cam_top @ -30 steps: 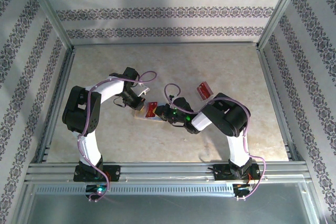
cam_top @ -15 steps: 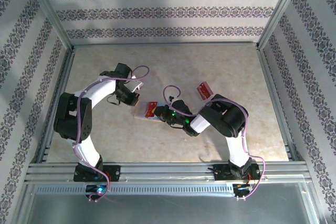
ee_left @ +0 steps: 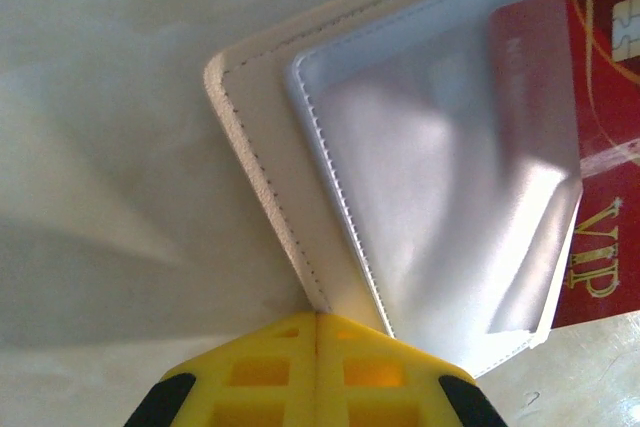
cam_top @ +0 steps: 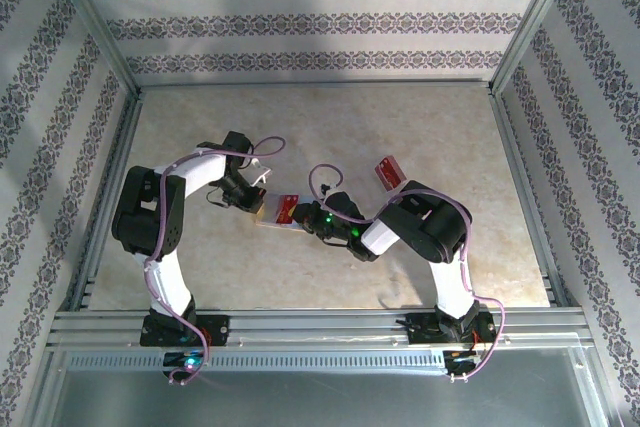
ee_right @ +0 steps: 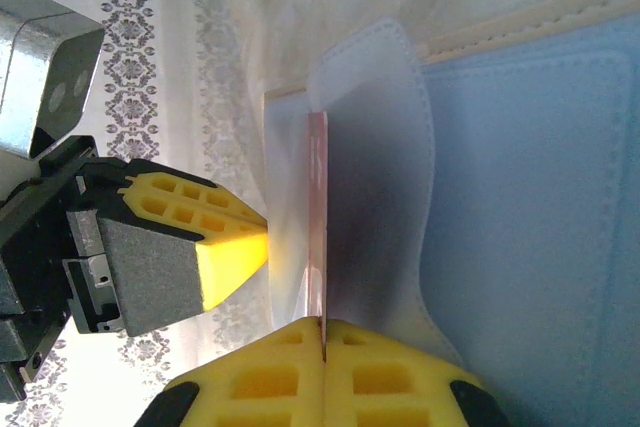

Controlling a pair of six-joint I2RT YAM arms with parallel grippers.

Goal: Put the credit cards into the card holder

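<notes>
1. The left pincer [ee_left: 317, 322] is keeping its yellow fingertips clenched together, grasping nothing. The tips are touching the edge of the holder listed next.
2. The tan, stitched, rectangular card holder [ee_left: 262, 137] is lying opened flat on the pale marbled table [cam_top: 420, 127], between the two pincers. Its long axis is running from one pincer towards the other, and its clear bluish plastic sleeve [ee_left: 430, 177] is facing up.
3. The thin red rectangular credit card [ee_left: 610, 97], lettered "VIP" in gold, is sitting part-way under that sleeve. Its right-hand portion is sticking out towards the right pincer. It appears to be needing a further push leftward along the holder's long axis.
4. The right pincer [ee_right: 322, 332] is gripping the card's trailing edge. The card is showing edge-on between the fingers and pointing straight at the left pincer.
5. The second red credit card [cam_top: 388, 171] is lying loose on the table, well apart from the holder, up and to its right. The right arm is standing nearer to it.
</notes>
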